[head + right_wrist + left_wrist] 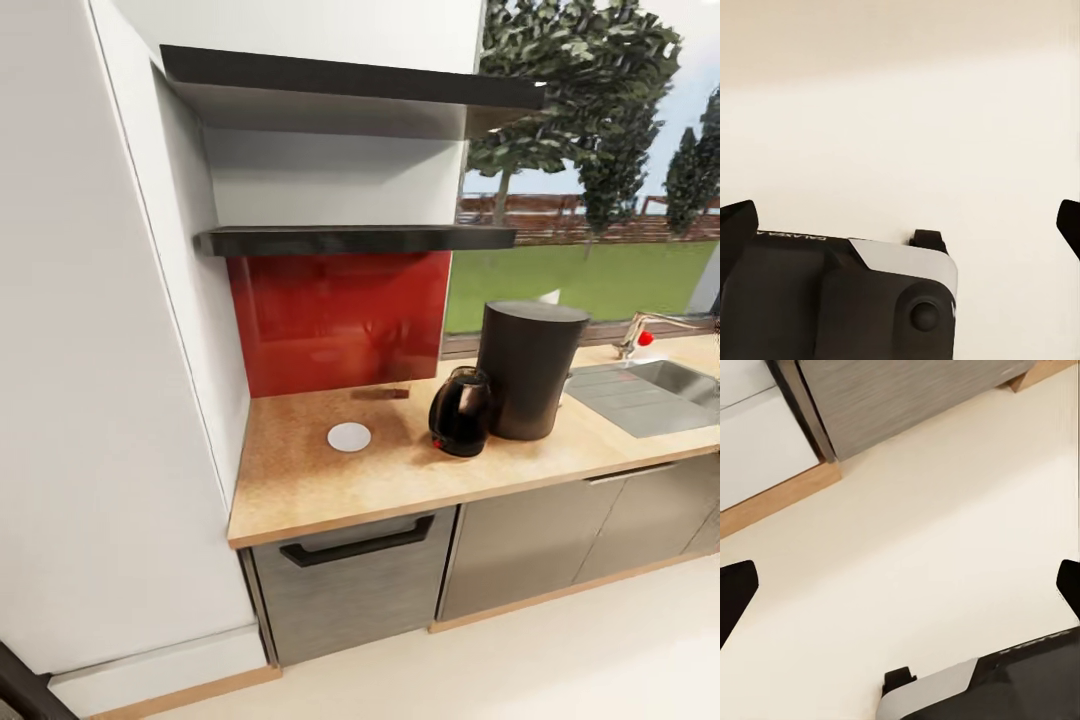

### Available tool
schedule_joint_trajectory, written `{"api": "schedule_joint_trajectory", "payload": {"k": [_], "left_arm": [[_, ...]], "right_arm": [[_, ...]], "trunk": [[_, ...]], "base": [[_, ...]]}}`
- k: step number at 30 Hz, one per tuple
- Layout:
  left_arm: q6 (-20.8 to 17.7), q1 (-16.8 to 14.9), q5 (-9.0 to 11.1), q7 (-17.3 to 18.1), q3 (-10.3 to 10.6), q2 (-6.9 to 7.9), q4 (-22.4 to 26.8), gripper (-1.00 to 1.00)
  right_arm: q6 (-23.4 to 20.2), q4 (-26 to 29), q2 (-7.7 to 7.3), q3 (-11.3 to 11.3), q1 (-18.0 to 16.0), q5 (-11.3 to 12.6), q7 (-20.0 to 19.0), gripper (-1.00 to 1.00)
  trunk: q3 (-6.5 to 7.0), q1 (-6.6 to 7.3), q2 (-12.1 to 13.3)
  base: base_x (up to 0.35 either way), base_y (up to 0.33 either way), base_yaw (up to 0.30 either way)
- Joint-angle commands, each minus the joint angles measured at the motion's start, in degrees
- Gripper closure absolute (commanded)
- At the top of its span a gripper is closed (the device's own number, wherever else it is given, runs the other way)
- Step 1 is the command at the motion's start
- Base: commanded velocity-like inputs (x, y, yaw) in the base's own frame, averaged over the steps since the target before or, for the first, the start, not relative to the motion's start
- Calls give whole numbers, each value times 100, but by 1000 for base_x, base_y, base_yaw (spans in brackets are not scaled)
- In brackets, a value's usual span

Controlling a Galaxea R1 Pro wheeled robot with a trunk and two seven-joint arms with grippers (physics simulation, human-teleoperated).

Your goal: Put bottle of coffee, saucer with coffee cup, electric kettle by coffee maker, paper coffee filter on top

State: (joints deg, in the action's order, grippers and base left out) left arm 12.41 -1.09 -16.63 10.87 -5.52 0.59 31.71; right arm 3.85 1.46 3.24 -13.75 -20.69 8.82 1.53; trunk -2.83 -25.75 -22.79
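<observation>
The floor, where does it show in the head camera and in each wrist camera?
Head view: the pale floor fills the lower right, below the grey cabinet front.
Left wrist view: the floor spreads between that cabinet front and the robot's own body.
Right wrist view: the floor lies beyond the robot's body.
Shared landmark: the grey cabinet front, in the head and left wrist views.

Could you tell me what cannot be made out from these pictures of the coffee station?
- Head view: the top of the kitchen shelf is seen from below, so anything on it is hidden.
- Head view: the coffee maker faces away; its front is hidden.
- Head view: the electric kettle hides the counter behind it.
- Wrist views: the outer parts of each claw's fingers are cut off by the side edges.
</observation>
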Motion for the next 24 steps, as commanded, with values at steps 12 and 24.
{"api": "schedule_joint_trajectory", "payload": {"k": [12, 24], "left_arm": [[25, -5, -52, 61, -58, -1, -4, -100], [35, -4, -44, 83, -50, 4, 62, -100]], "right_arm": [[19, -5, 2, -49, -5, 59, 14, -100], [20, -5, 2, -49, -5, 59, 14, -100]], "trunk": [[-13, -3, -13], [-13, -3, -13]], "base": [[-1, -247, 0], [-141, -19, 0]]}}
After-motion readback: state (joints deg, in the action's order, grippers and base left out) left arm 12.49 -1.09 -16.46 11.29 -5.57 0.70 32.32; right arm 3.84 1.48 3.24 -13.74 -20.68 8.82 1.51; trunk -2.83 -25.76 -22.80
